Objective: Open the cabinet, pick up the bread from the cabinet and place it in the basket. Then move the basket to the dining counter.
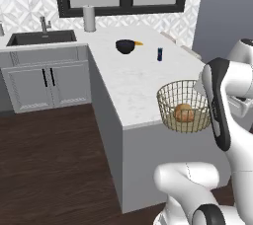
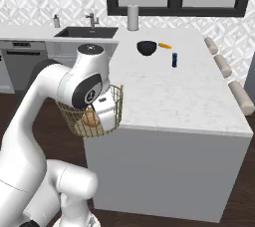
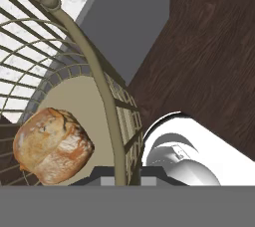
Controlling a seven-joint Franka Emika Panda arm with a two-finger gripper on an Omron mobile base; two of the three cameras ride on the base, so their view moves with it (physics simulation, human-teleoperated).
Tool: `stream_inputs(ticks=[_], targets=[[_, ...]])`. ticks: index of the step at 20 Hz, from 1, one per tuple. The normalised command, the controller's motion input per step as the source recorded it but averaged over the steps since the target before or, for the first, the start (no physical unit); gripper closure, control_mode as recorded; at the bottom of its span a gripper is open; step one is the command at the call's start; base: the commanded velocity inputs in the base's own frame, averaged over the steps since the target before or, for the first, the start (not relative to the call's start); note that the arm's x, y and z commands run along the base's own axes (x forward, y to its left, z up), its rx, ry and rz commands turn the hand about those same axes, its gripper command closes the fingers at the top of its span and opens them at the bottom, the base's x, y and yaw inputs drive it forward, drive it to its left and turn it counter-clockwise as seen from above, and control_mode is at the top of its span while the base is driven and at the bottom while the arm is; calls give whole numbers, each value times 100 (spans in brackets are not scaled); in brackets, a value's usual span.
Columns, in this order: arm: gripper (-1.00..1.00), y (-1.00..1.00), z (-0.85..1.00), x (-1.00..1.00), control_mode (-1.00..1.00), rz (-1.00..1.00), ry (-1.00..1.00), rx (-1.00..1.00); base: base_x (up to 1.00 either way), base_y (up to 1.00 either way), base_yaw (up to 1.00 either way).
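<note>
A white robot arm rises from its base in front of the near end of a marble counter (image 1: 133, 78). In the left base view the arm bends up at the right, its forearm dropping past the far side of a wire basket (image 1: 184, 106). In the right base view the arm arches up from the lower left, and its wrist folds down over the basket at the counter's near left corner.

The gripper (image 3: 121, 178) is pressed together on the basket's rim wire; in the hand view the rim runs up from between the dark finger tips. The fingers themselves are hidden by the arm in both base views.

The basket hangs at the counter's near corner, overhanging the edge, with its base at about counter-top level. Whether it touches the marble cannot be told. The bread (image 3: 52, 145), a golden-brown roll, lies on the basket's pale base, against the mesh wall.

Farther back on the counter stand a dark bowl (image 1: 125, 46) with something orange just beside it, a small blue can (image 1: 159, 54), and a paper towel roll (image 1: 89, 18) near the window. A sink (image 1: 42, 37) sits in the worktop to the left, above grey cabinets (image 1: 47, 87). The floor (image 1: 54, 165) is dark wood.

No writing or labels can be read anywhere.
</note>
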Motion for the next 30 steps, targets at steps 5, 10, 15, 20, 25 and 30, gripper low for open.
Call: stream_inputs(ticks=[5,10,15,20,25,30], targets=[[100,0,0,0,100,0,0,0,65,-99,17],[100,0,0,0,100,0,0,0,45,-99,5],[100,0,0,0,100,0,0,0,49,-84,2],[100,0,0,0,100,0,0,0,40,-32,0],[100,-7,-5,98,-100,0,1,5,0,0,0],[100,0,-14,100,-100,0,6,4,0,0,0]])
